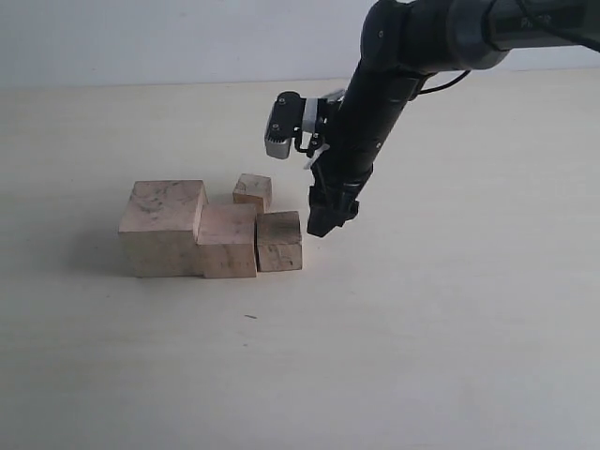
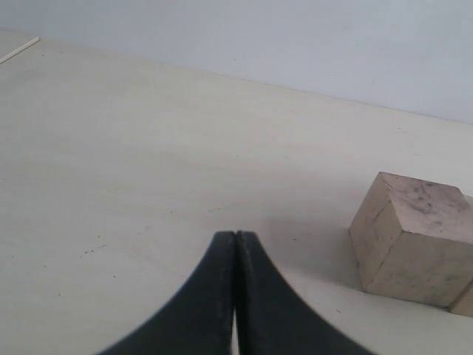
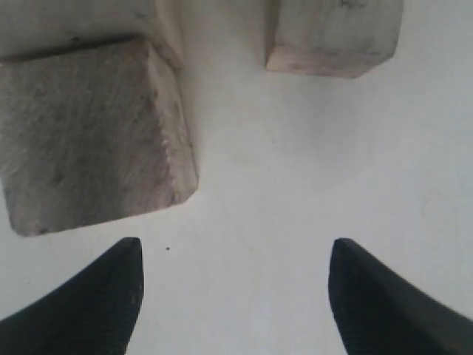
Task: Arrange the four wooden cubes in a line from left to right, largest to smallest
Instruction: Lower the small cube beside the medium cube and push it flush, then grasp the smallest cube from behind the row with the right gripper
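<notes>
Three wooden cubes stand in a touching row: the largest cube (image 1: 161, 225) on the left, a mid-size cube (image 1: 228, 239) beside it, then the darker tan cube (image 1: 279, 241). The smallest cube (image 1: 252, 191) sits behind the row, off the line. My right gripper (image 1: 323, 221) hangs just right of the tan cube, open and empty. In the right wrist view the right gripper (image 3: 235, 248) faces bare table, with the tan cube (image 3: 89, 148) and the smallest cube (image 3: 332, 33) beyond it. My left gripper (image 2: 235, 237) is shut on nothing, with the largest cube (image 2: 410, 237) off to one side.
The pale table (image 1: 422, 328) stretches flat around the cubes, meeting a white wall (image 1: 187, 37) at the back. The right arm (image 1: 375, 103) slants down from the upper right. The left arm is outside the exterior view.
</notes>
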Robot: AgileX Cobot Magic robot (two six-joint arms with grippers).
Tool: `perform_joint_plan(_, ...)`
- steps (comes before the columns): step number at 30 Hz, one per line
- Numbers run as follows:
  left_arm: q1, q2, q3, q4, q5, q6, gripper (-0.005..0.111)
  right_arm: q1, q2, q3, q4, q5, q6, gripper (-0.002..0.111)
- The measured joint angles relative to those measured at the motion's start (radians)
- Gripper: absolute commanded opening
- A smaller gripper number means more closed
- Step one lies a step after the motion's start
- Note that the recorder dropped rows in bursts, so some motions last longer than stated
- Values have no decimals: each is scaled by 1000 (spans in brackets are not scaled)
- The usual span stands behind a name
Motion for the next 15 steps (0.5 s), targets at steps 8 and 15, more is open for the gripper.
perform_joint_plan(8,0,0,0,0,0,0,0,0,28,0,77,-19,2,68)
perform_joint_plan(15,0,0,0,0,0,0,0,0,36,0,82,-21,2,68)
